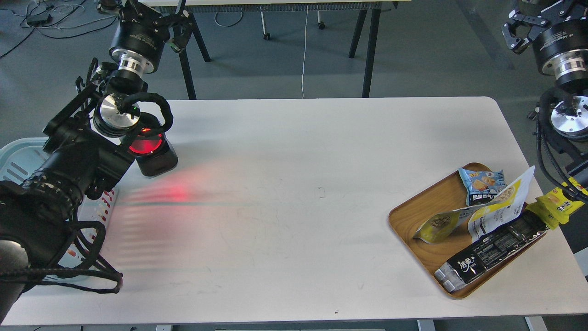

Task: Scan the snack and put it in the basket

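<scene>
White worktop (294, 193) on a grey floor. The snack (438, 226) lies in a wooden tray (413, 207) at right, beside a black packet (494, 250) with white characters. Basket (18, 158) at left, near a red-lit scanner (151, 154). Left claw (177, 34) and right claw (517, 34): finger spacing cannot be told.

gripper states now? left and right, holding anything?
Left gripper: raised beyond the table's far edge, holding nothing visible; open or shut cannot be told.
Right gripper: partly cut off at the frame edge, nothing visibly held; cannot tell.

Both arms are black — thick cylindrical segments joined by polished silver rings and round silver caps, with black ribbed cable looping loosely alongside each one.
</scene>
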